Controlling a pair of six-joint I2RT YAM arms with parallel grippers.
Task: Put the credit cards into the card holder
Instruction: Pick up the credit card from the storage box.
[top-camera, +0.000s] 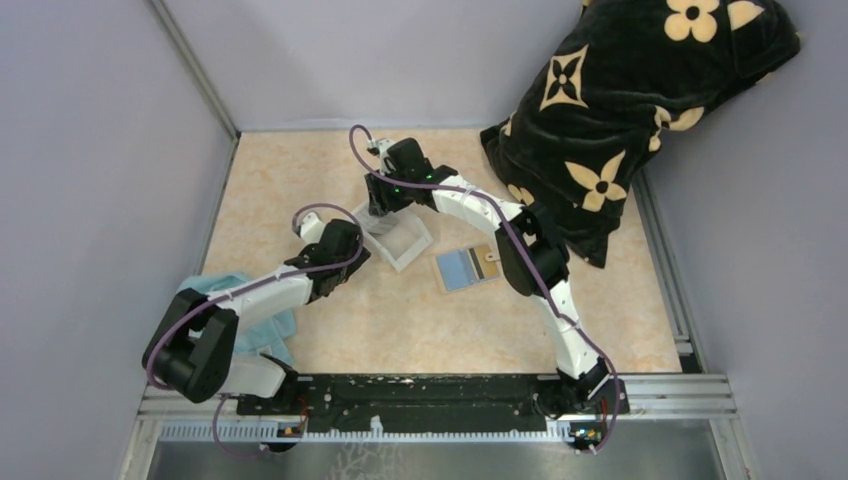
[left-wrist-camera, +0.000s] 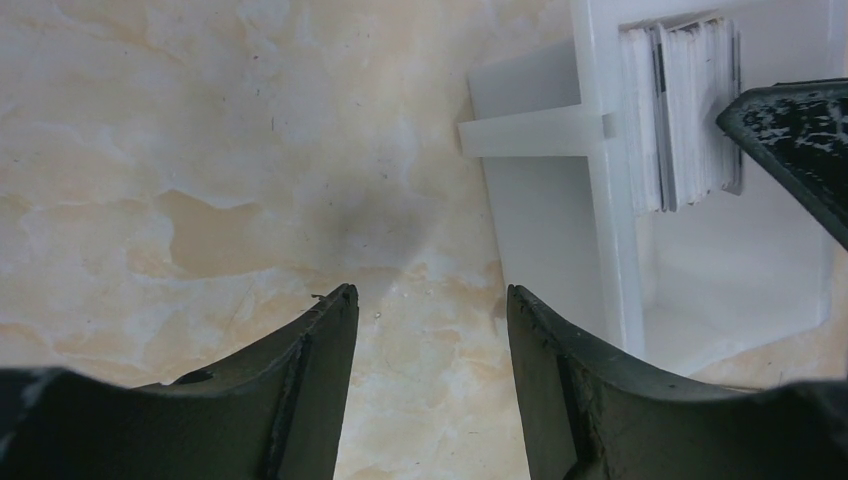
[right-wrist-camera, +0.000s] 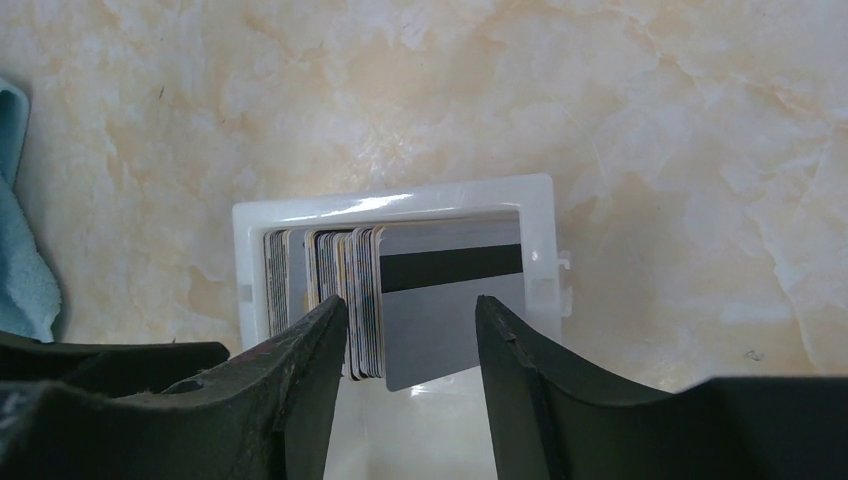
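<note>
Cards (right-wrist-camera: 445, 305), thin rectangles, stand packed in glossy white tray (right-wrist-camera: 390, 200).

- In the top view the jaws of the right arm could be seen at the tray.
- The tray (top-camera: 405, 245) was partly covered there by the right arm (top-camera: 470, 205), and the cards in it could only partly be made out.
- In the right wrist view the lower ends of some of the credit cards (right-wrist-camera: 400, 290) were hidden behind the jaws of the right gripper (right-wrist-camera: 412, 305). Whether the jaws touched them could not be told, and their print was blurred.
- In the left wrist view the top and right edges cut off the tray.
- The light blue cloth (top-camera: 270, 330) lay largely under the left arm (top-camera: 255, 295).
- The card holder (top-camera: 467, 268) was too small to show whether it held a card.
- The top edge cut off the patterned cushion (top-camera: 640, 100).
</note>
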